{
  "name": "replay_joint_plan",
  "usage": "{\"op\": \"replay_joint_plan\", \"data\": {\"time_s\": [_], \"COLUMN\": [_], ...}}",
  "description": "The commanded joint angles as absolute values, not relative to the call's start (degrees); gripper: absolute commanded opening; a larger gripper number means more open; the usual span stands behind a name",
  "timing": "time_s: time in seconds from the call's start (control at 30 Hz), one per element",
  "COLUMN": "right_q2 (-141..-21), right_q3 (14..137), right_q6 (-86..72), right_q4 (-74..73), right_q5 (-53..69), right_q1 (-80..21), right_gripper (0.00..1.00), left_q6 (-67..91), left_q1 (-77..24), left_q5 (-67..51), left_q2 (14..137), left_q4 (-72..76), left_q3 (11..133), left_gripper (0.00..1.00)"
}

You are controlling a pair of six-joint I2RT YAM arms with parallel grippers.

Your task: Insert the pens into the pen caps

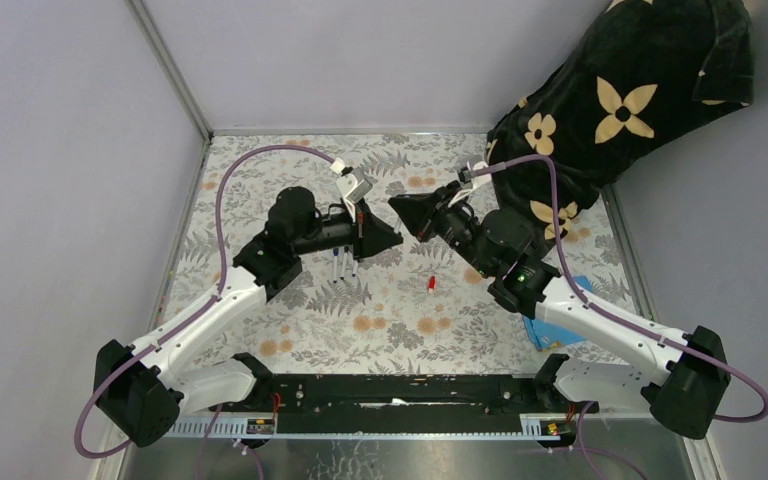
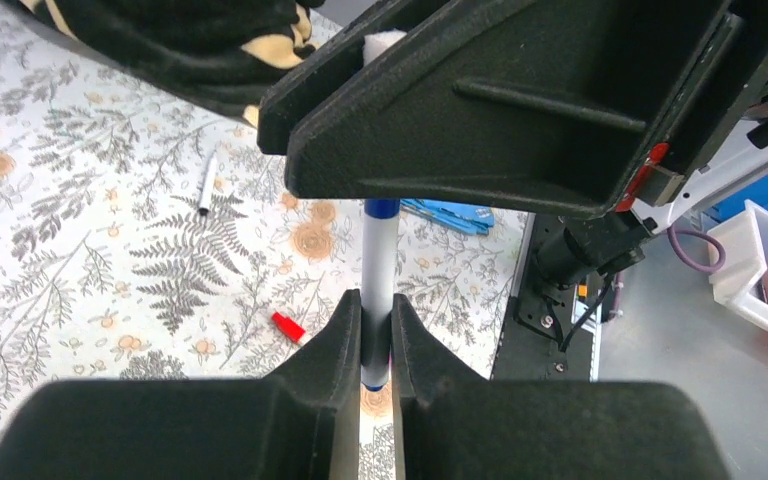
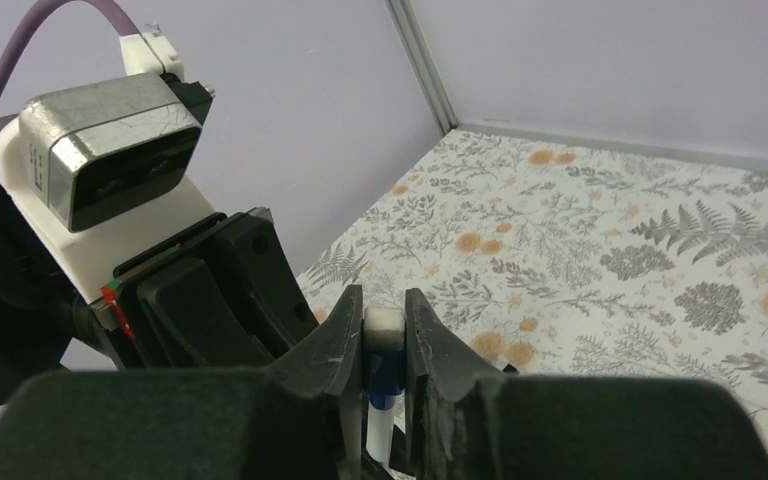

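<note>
One slim white-barrelled pen (image 2: 377, 290) is held aloft, a short blue plastic cap (image 2: 381, 208) at its far end. A tiny red plastic cap (image 1: 431, 284) lies alone. More white pens (image 1: 344, 266) lie side by side, left of it.

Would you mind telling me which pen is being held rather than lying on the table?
The blue-ended pen, clamped by both the left gripper and right gripper; the other pens lie loose on the table.
</note>
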State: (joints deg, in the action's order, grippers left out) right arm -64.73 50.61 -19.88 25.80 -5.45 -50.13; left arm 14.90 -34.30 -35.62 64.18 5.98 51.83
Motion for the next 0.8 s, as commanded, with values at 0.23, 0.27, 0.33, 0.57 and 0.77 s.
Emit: {"op": "replay_joint_plan", "data": {"time_s": [0.23,0.27,0.33,0.57,0.77], "right_q2": [-70.0,-70.0,-68.8,-61.3,-60.5], "right_q3": [35.6,35.6,35.0,40.8,51.6], "right_q6": [-29.5,-29.6,-29.8,-27.6,-23.3], "right_q4": [17.1,16.5,16.2,18.7,24.5], "right_q5": [7.0,6.5,5.2,-5.7,-11.1], "right_q1": [-55.5,-56.1,-56.2,-56.0,-55.9], "right_gripper": [0.00,0.00,0.00,0.07,0.34], "left_q6": [17.0,17.0,16.8,14.6,11.0], "left_q1": [-32.3,-32.3,-32.1,-32.6,-36.3], "left_q5": [-32.3,-32.3,-32.0,-32.8,-29.2], "left_q2": [62.1,62.1,61.9,63.0,63.2], "left_q4": [22.1,22.1,21.8,15.8,10.5], "left_q3": [56.3,56.2,56.2,56.4,56.4], "left_gripper": [0.00,0.00,0.00,0.00,0.00]}}
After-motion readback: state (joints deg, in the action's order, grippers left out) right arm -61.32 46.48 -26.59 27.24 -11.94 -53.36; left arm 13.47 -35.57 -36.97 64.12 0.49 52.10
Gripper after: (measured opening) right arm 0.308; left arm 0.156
